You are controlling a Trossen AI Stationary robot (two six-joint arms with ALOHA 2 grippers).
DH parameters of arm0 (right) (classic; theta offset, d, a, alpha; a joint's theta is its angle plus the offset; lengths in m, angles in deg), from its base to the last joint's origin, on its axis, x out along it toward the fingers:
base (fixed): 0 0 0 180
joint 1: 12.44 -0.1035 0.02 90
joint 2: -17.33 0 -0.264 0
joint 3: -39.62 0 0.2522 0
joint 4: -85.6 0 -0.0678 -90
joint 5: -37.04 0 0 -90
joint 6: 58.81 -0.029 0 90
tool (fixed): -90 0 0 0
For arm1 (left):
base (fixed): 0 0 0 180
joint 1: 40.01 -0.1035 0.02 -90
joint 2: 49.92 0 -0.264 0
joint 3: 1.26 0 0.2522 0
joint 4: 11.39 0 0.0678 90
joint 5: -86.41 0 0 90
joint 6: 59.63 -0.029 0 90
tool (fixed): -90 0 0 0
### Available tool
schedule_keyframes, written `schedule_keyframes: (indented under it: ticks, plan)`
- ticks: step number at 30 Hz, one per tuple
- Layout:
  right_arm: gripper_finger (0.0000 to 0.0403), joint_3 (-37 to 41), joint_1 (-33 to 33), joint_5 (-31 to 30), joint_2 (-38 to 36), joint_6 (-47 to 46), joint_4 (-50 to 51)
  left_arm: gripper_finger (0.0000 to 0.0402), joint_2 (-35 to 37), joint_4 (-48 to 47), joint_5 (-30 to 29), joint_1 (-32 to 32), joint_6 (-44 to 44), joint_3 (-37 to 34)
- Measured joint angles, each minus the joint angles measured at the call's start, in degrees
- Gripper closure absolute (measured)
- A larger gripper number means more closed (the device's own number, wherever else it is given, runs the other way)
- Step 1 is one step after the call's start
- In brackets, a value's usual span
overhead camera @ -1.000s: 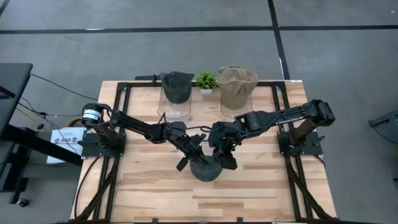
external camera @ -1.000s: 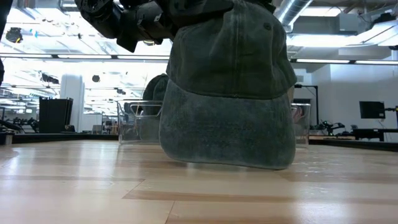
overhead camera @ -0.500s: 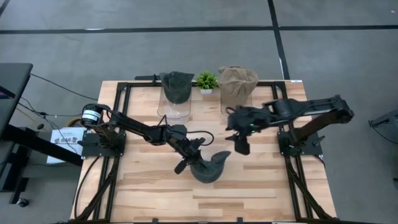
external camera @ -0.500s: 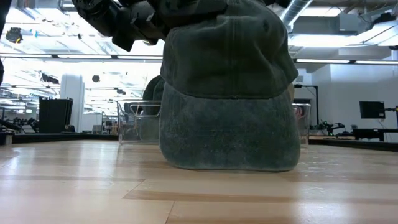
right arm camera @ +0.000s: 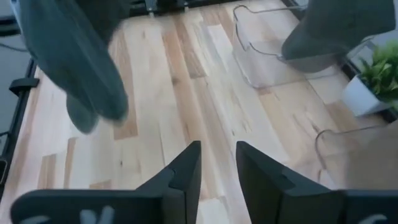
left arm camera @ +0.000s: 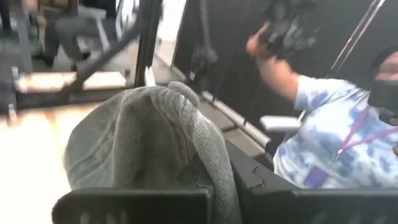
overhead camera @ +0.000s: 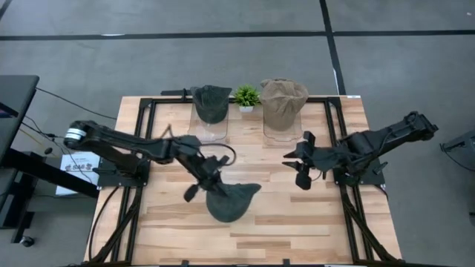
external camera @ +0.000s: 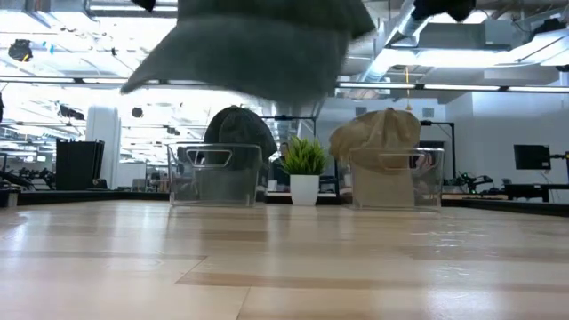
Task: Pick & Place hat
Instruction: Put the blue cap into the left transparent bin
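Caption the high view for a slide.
Left gripper lifts the grey hat above the table; right gripper hangs aside, empty.

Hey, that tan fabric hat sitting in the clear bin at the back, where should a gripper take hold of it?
Probably the crown of the tan fabric hat, from straight above: it bulges up past the clear plastic bin's rim, while the bin's walls block its sides.
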Motion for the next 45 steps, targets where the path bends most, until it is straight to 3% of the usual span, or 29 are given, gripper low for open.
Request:
schedule_keyframes:
  ticks: [7, 17, 24, 27, 35, 45]
  plan:
    - [0.0316, 13.70, -0.22, -0.89, 0.20, -0.81, -21.94, 0.0392, 9.20, -3.50, -3.97, 0.00, -0.19, 0.08]
    - [0.0316, 29.44, 0.14, -6.81, 10.73, -0.24, -63.12, 0.0392, 11.91, -5.10, -7.77, -0.62, -0.17, 0.08]
    - [0.0316, 31.84, 0.13, -6.49, 23.47, 1.76, -87.01, 0.0392, 11.26, -5.82, -8.14, -2.22, -0.17, 0.06]
    - [0.0316, 31.87, 0.18, -3.66, 28.98, 1.78, -95.37, 0.0392, 11.11, -6.14, -8.13, -2.31, -0.17, 0.06]
    - [0.0316, 31.87, 0.23, 2.75, 38.02, 6.14, -111.21, 0.0392, 11.11, -6.23, -8.03, -2.20, -0.16, 0.06]
    - [0.0316, 28.50, -0.32, 5.32, 44.84, 11.06, -115.27, 0.0392, 11.11, -6.97, -8.00, -2.20, -0.14, 0.06]
